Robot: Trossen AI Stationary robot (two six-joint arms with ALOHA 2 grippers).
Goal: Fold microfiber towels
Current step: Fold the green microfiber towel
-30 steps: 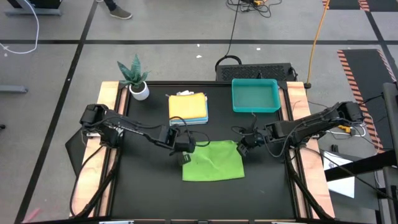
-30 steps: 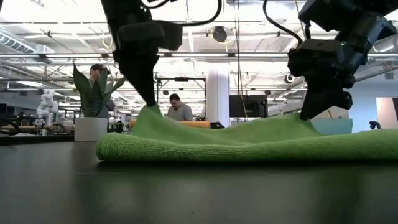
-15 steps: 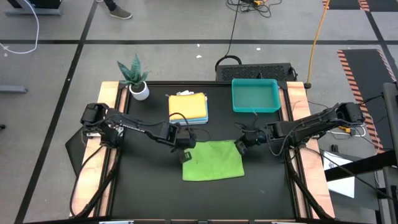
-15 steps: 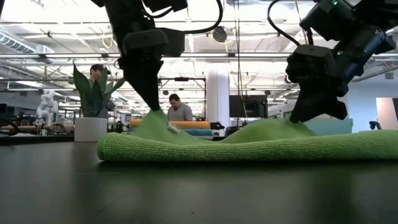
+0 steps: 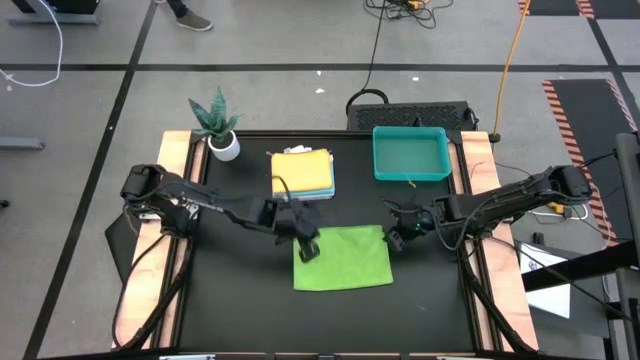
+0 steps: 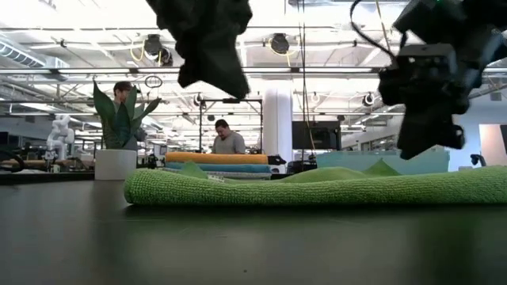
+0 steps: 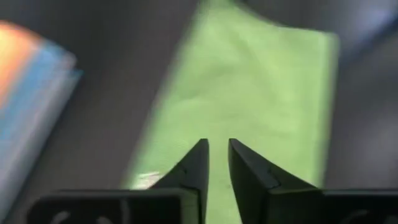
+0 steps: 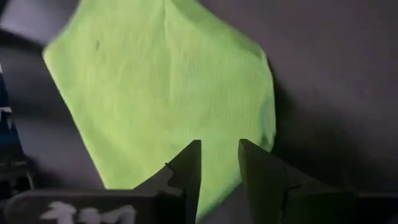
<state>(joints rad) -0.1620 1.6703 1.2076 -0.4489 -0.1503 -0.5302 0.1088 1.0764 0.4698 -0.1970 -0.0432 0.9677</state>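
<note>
The lime green towel (image 5: 343, 258) lies flat on the black table, folded over, its thick folded edge toward the near side in the low view (image 6: 317, 188). My left gripper (image 5: 308, 245) hangs over the towel's far left corner, raised well clear (image 6: 210, 75). Its fingers are a narrow gap apart and empty (image 7: 217, 144). My right gripper (image 5: 397, 237) hangs just above the towel's far right corner (image 6: 428, 146), its fingers also slightly apart and empty (image 8: 219, 146).
A stack of folded towels (image 5: 302, 172), yellow on top and blue beneath, lies at the far middle of the table. A teal tray (image 5: 410, 153) stands at the far right and a potted plant (image 5: 217, 125) at the far left. People show in the room beyond (image 6: 230, 142).
Both grippers have let go of the green towel's far corners, and the left one has risen much higher. The towel's two lifted peaks have dropped, and it now lies nearly flat. My right gripper has drawn a little toward the table's right edge.
</note>
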